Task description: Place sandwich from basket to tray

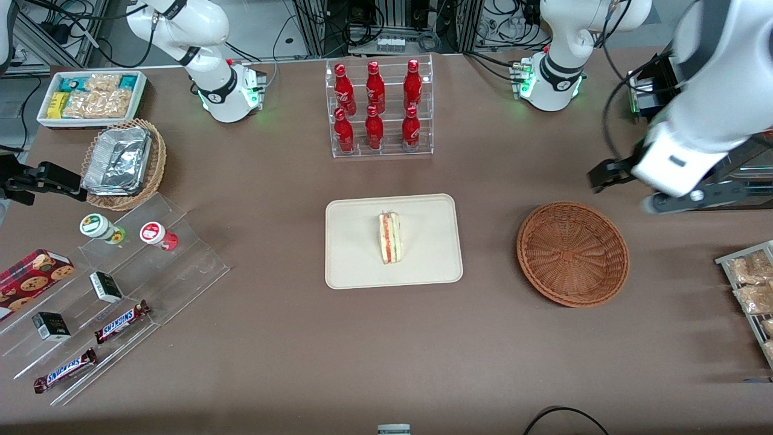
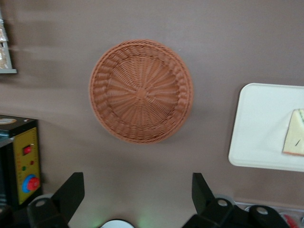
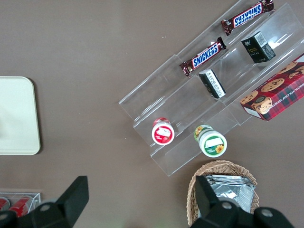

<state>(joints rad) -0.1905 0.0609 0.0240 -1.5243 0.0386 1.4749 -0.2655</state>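
White left arm reaching in over the working arm's end of the brown worktop, wrist bent down, camera facing straight onto the surface. Black claw held up in the air above the worktop, near the round reddish-brown wicker basket and farther from the front camera than it. Fingers spread wide, gripping nothing, touching nothing.

Toward the parked arm's end:
- white bin of snack packets
- nearer to the front camera, lighter tan wicker basket with foil containers
- clear stepped acrylic stand carrying two small round jars, small dark boxes and two Snickers bars
- red cookie box just beside the stand

In the middle:
- clear rack of red bottles
- nearer to the front camera, flat cream-beige rectangular tray with the small triangular sandwich on it, about at its centre, pink, orange and green cut edge showing

Toward the working arm's end:
- the wicker basket, well apart from the tray, bare woven bottom in plain sight
- wire rack of pale snack packets at the worktop's edge
- black box with a yellow panel and a red button, the panel and button seen only from the wrist camera
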